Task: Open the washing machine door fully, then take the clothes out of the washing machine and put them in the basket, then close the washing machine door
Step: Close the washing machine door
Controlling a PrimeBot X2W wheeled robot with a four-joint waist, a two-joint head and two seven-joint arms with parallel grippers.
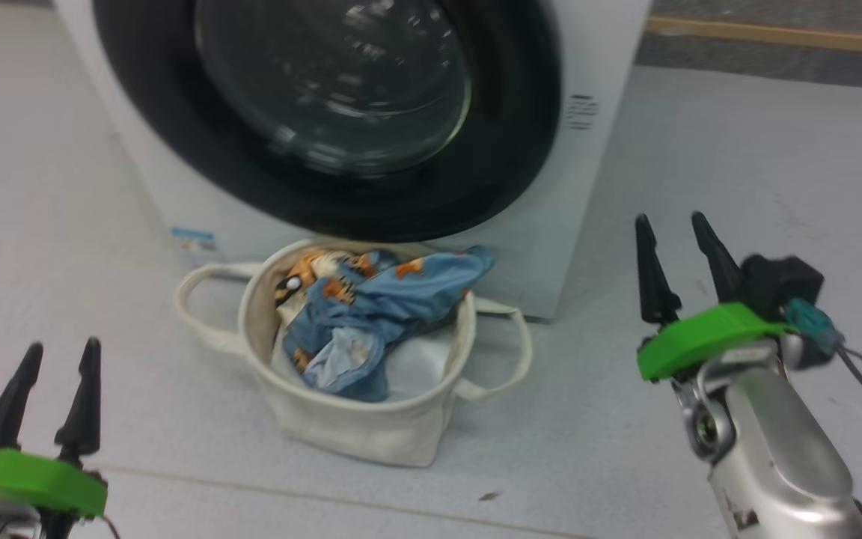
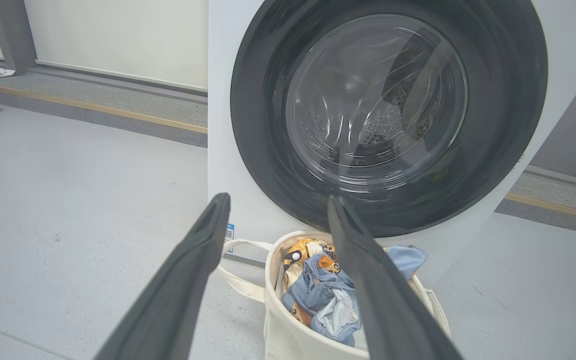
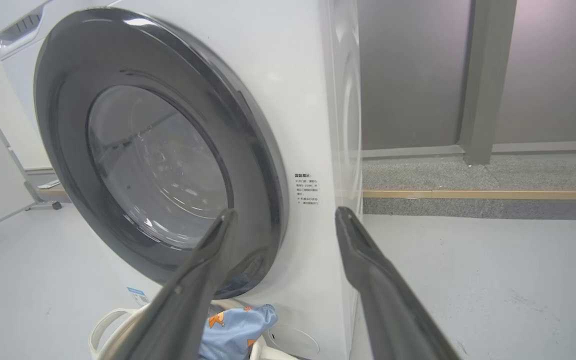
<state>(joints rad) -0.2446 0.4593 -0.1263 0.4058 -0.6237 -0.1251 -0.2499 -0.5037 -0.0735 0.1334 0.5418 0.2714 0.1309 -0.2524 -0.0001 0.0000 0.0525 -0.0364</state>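
Left gripper [image 1: 63,346] and right gripper [image 1: 670,217] were spread empty, floppy clothes [image 1: 371,314] sat in the basket [image 1: 356,430], washing machine door [image 1: 506,165] looked shut I think, else push its slick rim.

Entry is blocked by the closed washing machine door [image 1: 334,90], while open floor [image 1: 738,150] is left beside the basket [image 1: 356,427].

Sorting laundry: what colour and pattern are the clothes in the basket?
Clothes: light blue, orange animal print; clearest in head view.
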